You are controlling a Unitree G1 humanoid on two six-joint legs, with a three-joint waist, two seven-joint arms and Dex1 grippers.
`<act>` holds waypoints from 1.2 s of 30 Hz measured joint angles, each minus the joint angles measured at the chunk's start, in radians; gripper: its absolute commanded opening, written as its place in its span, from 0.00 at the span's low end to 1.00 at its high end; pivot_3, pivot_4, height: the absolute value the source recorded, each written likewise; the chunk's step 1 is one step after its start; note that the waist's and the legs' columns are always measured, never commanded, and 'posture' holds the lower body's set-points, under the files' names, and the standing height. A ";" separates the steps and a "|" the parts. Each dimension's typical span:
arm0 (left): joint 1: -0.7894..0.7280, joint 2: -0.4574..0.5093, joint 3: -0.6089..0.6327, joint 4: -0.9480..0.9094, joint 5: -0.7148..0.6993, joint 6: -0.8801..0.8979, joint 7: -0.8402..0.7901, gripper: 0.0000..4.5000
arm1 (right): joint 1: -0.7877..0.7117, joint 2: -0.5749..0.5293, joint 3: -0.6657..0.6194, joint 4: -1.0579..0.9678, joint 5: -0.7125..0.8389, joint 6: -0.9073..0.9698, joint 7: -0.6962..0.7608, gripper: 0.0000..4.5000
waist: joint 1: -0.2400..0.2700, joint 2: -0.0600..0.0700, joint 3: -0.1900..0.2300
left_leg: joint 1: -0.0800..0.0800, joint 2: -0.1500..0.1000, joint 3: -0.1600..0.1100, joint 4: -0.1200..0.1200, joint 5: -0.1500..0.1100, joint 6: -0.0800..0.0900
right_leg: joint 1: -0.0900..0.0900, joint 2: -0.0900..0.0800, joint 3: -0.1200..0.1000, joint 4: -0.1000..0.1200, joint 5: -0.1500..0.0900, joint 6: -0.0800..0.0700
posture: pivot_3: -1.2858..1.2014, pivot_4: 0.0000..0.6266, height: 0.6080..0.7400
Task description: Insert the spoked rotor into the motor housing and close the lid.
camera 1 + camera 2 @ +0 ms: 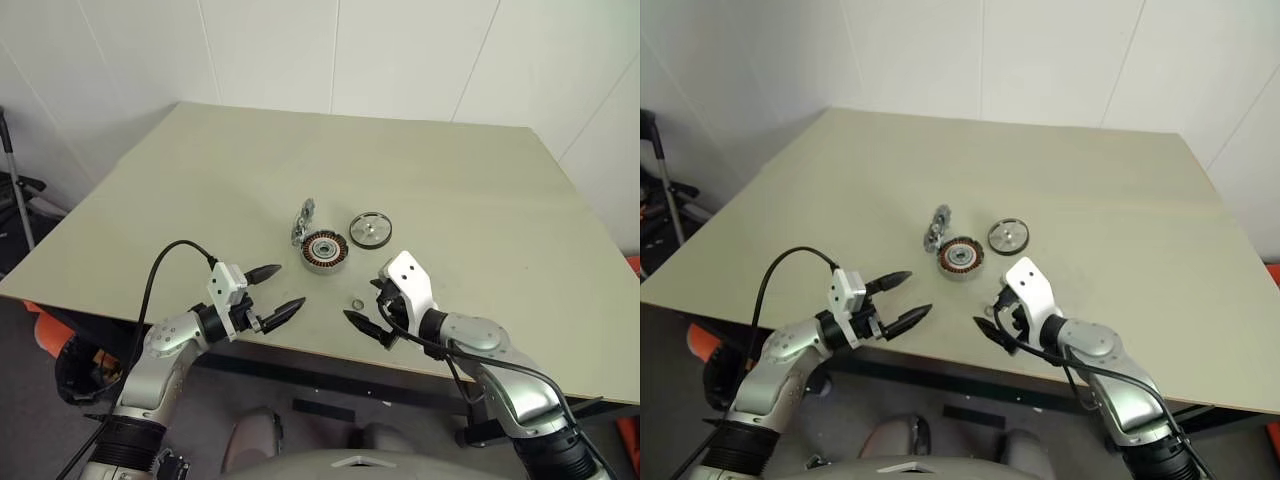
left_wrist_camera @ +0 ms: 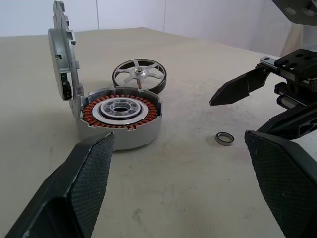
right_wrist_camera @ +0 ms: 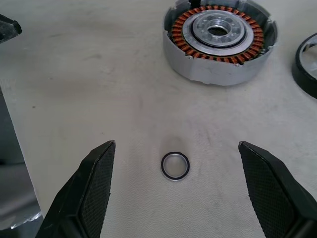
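Both hands wide open, empty, above the table (image 1: pixel 480 170).
The lid (image 2: pixel 63 54) stands upright, baring the motor housing (image 1: pixel 324 251) for the spoked rotor (image 1: pixel 370 229) beside it.

In the right wrist view the spoked rotor (image 3: pixel 306 67) is cut by the picture's edge to a dark arc of rim, the motor housing (image 3: pixel 220 42) loses its far rim there, and the left gripper's fingers (image 2: pixel 84 183) run off the left wrist view.
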 measured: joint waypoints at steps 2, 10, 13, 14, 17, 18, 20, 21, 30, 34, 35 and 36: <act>0.002 0.000 0.000 -0.002 0.000 0.006 0.001 0.99 | -0.019 0.002 0.019 0.031 0.000 0.000 0.013 1.00 | 0.000 0.000 0.000 | 0.000 0.000 0.000 0.000 0.000 0.000 | 0.000 0.000 0.000 0.000 0.000 0.000 | 0.52 0.00 1.00; 0.007 0.000 -0.001 -0.034 0.000 0.017 0.015 0.99 | -0.050 0.005 0.054 0.110 -0.010 -0.023 0.033 1.00 | 0.000 0.000 0.000 | 0.000 0.000 0.000 0.000 0.000 0.000 | 0.000 0.000 0.000 0.000 0.001 -0.001 | 0.52 0.00 1.00; 0.009 0.000 -0.001 -0.043 0.000 0.024 0.023 1.00 | -0.051 0.004 0.054 0.125 -0.013 -0.041 0.039 0.91 | 0.000 0.000 0.000 | 0.000 0.000 0.000 0.000 0.000 0.000 | 0.000 0.000 0.000 0.000 0.001 -0.002 | 0.52 0.00 1.00; 0.011 0.000 -0.002 -0.045 0.000 0.027 0.024 1.00 | -0.052 0.004 0.053 0.130 -0.014 -0.045 0.039 0.86 | 0.000 0.000 0.000 | 0.001 0.000 0.000 0.001 0.000 0.000 | 0.000 0.000 0.000 0.000 0.001 -0.002 | 0.52 0.00 1.00; 0.013 0.000 -0.002 -0.062 0.000 0.037 0.028 1.00 | -0.053 0.001 0.039 0.146 -0.019 -0.058 0.037 0.63 | 0.001 0.000 0.000 | 0.001 0.000 0.001 0.001 0.000 0.000 | 0.001 0.000 0.000 0.000 0.001 -0.002 | 0.52 0.00 1.00; 0.013 0.000 -0.002 -0.065 0.000 0.038 0.028 1.00 | -0.052 0.001 0.035 0.148 -0.020 -0.060 0.037 0.55 | 0.002 0.000 0.000 | 0.001 0.000 0.001 0.001 0.000 0.000 | 0.001 0.000 0.000 0.000 0.001 -0.002 | 0.52 0.00 1.00; 0.013 -0.001 -0.003 -0.067 0.000 0.044 0.029 1.00 | -0.047 -0.001 0.029 0.148 -0.021 -0.064 0.036 0.40 | 0.001 0.000 0.000 | 0.001 0.001 0.001 0.001 0.000 0.000 | 0.001 0.000 0.000 0.000 0.001 -0.002 | 0.52 0.00 1.00; 0.013 -0.001 -0.003 -0.068 0.000 0.048 0.029 1.00 | -0.044 -0.001 0.025 0.148 -0.021 -0.066 0.036 0.31 | 0.000 0.000 0.000 | 0.001 0.001 0.001 0.001 0.000 0.000 | 0.001 0.000 0.000 0.000 0.001 -0.002 | 0.52 0.00 1.00; 0.010 -0.001 -0.003 -0.080 -0.003 0.068 0.031 1.00 | -0.015 -0.003 0.007 0.130 -0.020 -0.073 0.035 0.13 | 0.002 0.000 -0.001 | 0.000 0.001 0.001 0.000 0.000 0.000 | 0.001 0.000 -0.001 0.000 0.001 -0.002 | 0.52 0.00 1.00; 0.010 -0.001 -0.003 -0.085 -0.009 0.078 0.032 1.00 | -0.019 0.001 0.005 0.096 -0.010 -0.037 0.028 0.13 | 0.001 0.000 0.000 | 0.000 0.001 0.001 0.001 0.000 -0.001 | 0.000 0.000 -0.001 0.000 0.001 -0.002 | 0.52 0.00 1.00; 0.010 -0.001 -0.003 -0.087 -0.010 0.081 0.033 1.00 | -0.033 0.005 0.005 0.086 -0.006 -0.027 0.024 0.13 | -0.001 0.000 0.000 | 0.000 0.001 0.001 0.001 0.000 -0.001 | 0.000 0.000 0.000 0.001 0.001 -0.002 | 0.52 0.00 1.00; 0.010 -0.001 -0.003 -0.088 -0.011 0.082 0.033 1.00 | -0.052 0.009 0.005 0.077 -0.003 -0.017 0.021 0.13 | -0.003 0.001 0.000 | 0.000 0.001 0.001 0.001 0.001 -0.001 | 0.000 0.000 0.000 0.001 0.001 -0.002 | 0.52 0.00 1.00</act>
